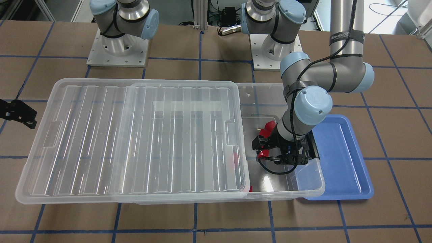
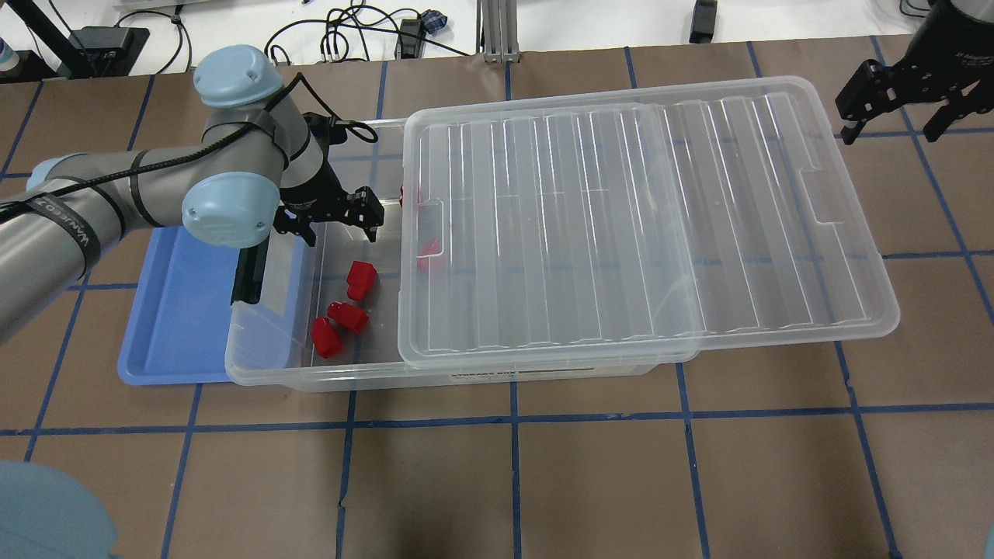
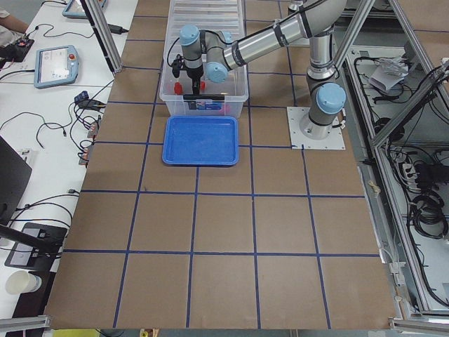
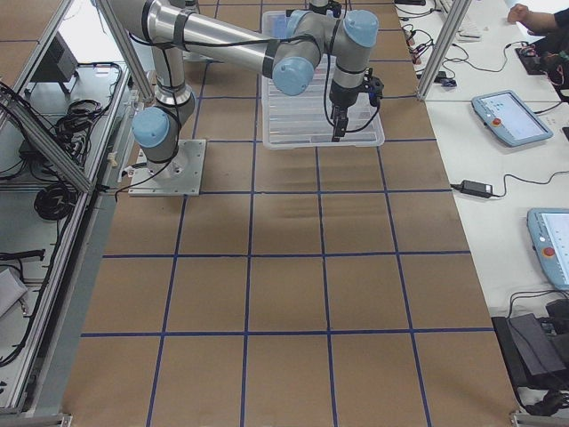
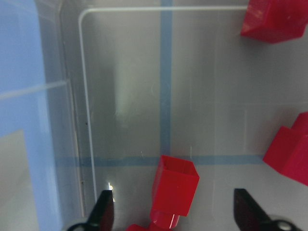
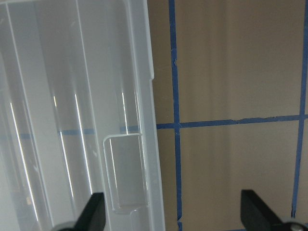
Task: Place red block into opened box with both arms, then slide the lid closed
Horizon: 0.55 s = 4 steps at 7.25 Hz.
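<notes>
The clear box (image 2: 466,380) lies across the table, its ribbed lid (image 2: 621,217) slid toward my right so the left end stands uncovered. Several red blocks (image 2: 359,279) lie on the box floor there, and one (image 2: 429,252) shows through the lid. My left gripper (image 2: 338,221) hangs open inside the uncovered end. In the left wrist view a red block (image 5: 175,185) rests on the floor between the spread fingers, touching neither. My right gripper (image 2: 893,101) is open over the table just past the lid's far short end. Its wrist view shows the lid's notch (image 6: 124,173).
A shallow blue tray (image 2: 178,310) sits against the box's left end, partly under my left forearm. The box's black latch bar (image 2: 250,272) is on that end. Brown table with blue tape lines surrounds the box. Both arm bases (image 1: 118,50) stand behind it.
</notes>
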Each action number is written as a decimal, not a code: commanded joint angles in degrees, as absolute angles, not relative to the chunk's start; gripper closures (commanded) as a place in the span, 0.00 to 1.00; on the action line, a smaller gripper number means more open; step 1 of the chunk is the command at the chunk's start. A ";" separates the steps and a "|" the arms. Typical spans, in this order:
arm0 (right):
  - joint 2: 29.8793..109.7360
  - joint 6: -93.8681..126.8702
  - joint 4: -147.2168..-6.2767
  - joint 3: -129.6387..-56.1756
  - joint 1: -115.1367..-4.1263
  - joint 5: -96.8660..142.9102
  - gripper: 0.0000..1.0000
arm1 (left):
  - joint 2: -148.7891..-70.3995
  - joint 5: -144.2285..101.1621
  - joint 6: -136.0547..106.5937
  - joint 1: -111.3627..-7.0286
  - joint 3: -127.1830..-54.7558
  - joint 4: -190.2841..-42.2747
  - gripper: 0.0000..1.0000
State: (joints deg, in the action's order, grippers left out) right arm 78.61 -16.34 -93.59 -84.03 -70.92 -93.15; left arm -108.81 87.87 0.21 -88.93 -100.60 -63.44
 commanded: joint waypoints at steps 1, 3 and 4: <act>78.58 -16.35 -93.51 -84.55 -70.75 -93.34 0.00 | -107.15 88.07 0.18 -89.21 -96.52 -70.01 0.00; 77.96 -16.52 -94.30 -84.90 -70.49 -93.34 0.00 | -104.95 88.15 0.09 -89.21 -90.65 -79.14 0.00; 77.70 -16.96 -94.65 -84.90 -70.49 -93.25 0.00 | -103.38 88.24 -0.09 -89.56 -86.27 -84.93 0.00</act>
